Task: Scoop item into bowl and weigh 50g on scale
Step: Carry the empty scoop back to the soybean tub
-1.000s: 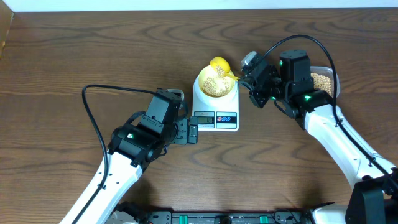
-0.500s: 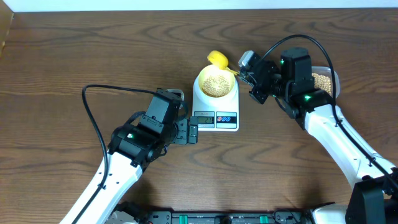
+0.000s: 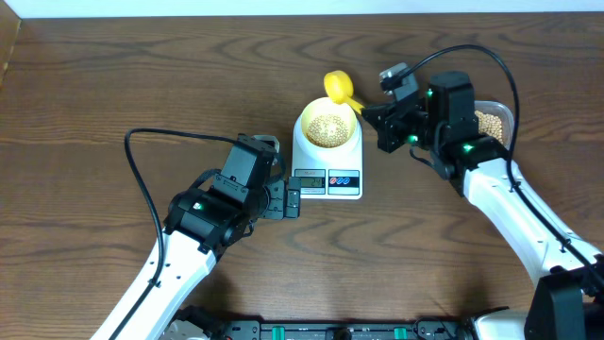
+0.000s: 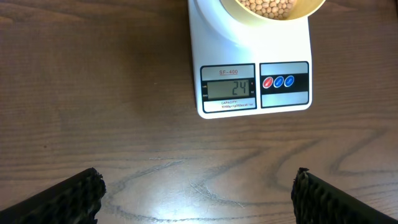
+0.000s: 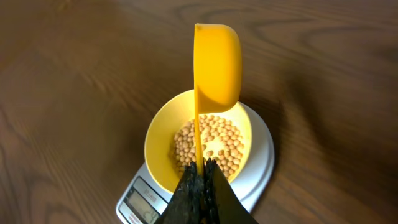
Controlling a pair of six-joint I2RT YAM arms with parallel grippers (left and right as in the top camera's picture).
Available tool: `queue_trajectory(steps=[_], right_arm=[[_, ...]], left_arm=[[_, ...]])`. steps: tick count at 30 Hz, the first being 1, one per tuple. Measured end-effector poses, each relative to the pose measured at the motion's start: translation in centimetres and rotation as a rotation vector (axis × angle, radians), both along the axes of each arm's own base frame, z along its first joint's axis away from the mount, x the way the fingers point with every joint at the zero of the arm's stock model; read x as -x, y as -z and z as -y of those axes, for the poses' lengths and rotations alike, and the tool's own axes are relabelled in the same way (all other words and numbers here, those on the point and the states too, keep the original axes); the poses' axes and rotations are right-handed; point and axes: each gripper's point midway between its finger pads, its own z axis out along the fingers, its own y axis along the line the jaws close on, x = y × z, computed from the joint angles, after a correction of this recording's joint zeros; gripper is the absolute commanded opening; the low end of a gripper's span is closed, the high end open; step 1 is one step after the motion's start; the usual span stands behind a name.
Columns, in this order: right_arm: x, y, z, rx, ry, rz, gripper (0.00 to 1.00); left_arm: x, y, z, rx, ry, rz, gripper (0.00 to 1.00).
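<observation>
Over the middle of the table [image 3: 142, 76], the left gripper [image 4: 198, 186] hangs with its jaws spread wide and nothing between them, facing the front of the white scale [image 4: 211, 37]. The display [image 4: 228, 88] reads 24, which suggests roughly half the 50 g target is in. On the round platform just beyond sits the pale yellow bowl [image 5: 160, 146], a loose layer of tan beans [image 5: 211, 146] covering its bottom. Above and behind it, the right gripper [image 5: 200, 180] has its jaws pinched tight on the end of the handle of a yellow scoop [image 5: 216, 62]. The handle's long axis runs straight away from the jaws across the bowl, and the cup is turned on edge over the far rim. Whether any beans are left in the cup cannot be seen. Farthest off, at the right side of the table behind the right arm, a clear tub [image 3: 510, 113] holds the supply. It lies on the opposite side of the jaws from the bowl, so another load would likely mean swinging the scoop back to the right. The right arm is the nearer one by far. Nothing stands between scoop and tub except the arm's own wrist.
</observation>
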Motion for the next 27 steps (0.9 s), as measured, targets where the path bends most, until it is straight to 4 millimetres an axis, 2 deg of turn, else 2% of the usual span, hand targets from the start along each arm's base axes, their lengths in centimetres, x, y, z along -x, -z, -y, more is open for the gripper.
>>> queue_trajectory(steps=[3, 7, 11, 13, 15, 18, 21, 24, 27], right_arm=[[-0.6, -0.8, 1.7, -0.041, 0.075, -0.023, 0.01], [-0.9, -3.3, 5.4, -0.056, 0.192, 0.004, 0.01], [-0.3, -6.1, 11.1, -0.032, 0.373, 0.039, 0.01], [0.2, -6.6, 12.9, -0.018, 0.433, 0.037, 0.01], [1.1, -6.3, 15.0, 0.01, 0.504, 0.006, 0.02], [2.5, -4.9, 18.2, 0.076, 0.617, -0.066, 0.01], [4.3, -2.2, 20.6, 0.184, 0.702, -0.176, 0.01], [5.4, 0.0, 21.9, 0.281, 0.745, -0.259, 0.01], [5.5, 1.5, 22.7, 0.331, 0.765, -0.3, 0.01]], left_arm=[[0.0, 0.0, 0.0, 0.0, 0.0, 0.0, 0.98], [0.0, 0.0, 0.0, 0.0, 0.0, 0.0, 0.98], [0.0, 0.0, 0.0, 0.0, 0.0, -0.001, 0.98], [0.0, 0.0, 0.0, 0.0, 0.0, 0.0, 0.98], [0.0, 0.0, 0.0, 0.0, 0.0, 0.0, 0.98], [0.0, 0.0, 0.0, 0.0, 0.0, -0.001, 0.98], [0.0, 0.0, 0.0, 0.0, 0.0, 0.0, 0.98], [0.0, 0.0, 0.0, 0.0, 0.0, 0.001, 0.98], [0.0, 0.0, 0.0, 0.0, 0.0, 0.0, 0.98]])
